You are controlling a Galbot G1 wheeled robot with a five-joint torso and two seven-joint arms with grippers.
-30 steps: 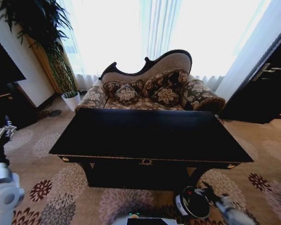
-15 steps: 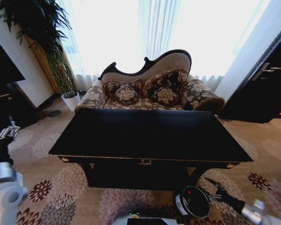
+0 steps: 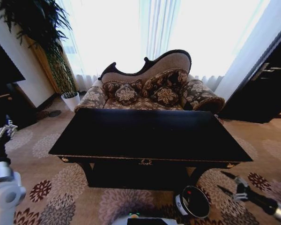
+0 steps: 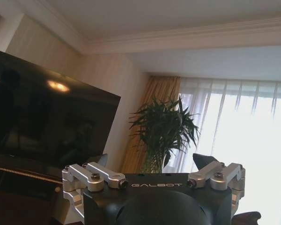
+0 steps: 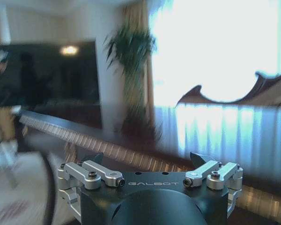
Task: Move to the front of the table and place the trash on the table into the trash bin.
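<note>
The glossy black counter (image 3: 150,133) is standing crosswise in front of the robot in the head view, its gold-trimmed front edge and small gold emblem facing the camera, its dark top showing bare. In the right wrist view the same counter (image 5: 145,140) is stretching across at about the camera's height, its polished top mirroring the bright window.

The round black trash bin (image 3: 193,202) is sitting on the floral carpet (image 3: 61,187), just in front of the counter's right front leg and below its front edge. A red spot is showing inside the bin's dark opening, at the far rim; what it is cannot be told. A pale label is showing on the bin's near-left side.

The right hand (image 3: 228,182) is held at about the height of the counter top, beside the bin on the robot's right and apart from it, its two thin dark fingers spread with nothing between them. In the right wrist view the right hand (image 5: 147,159) is likewise showing its finger bases set wide apart.

The left hand (image 3: 4,129) is raised at the far left, well away from the counter, pointing up; its fingers are spread.

Behind the counter, a patterned sofa (image 3: 152,89) is standing before bright curtained windows, with a tall potted plant (image 3: 47,42) to its left.
</note>
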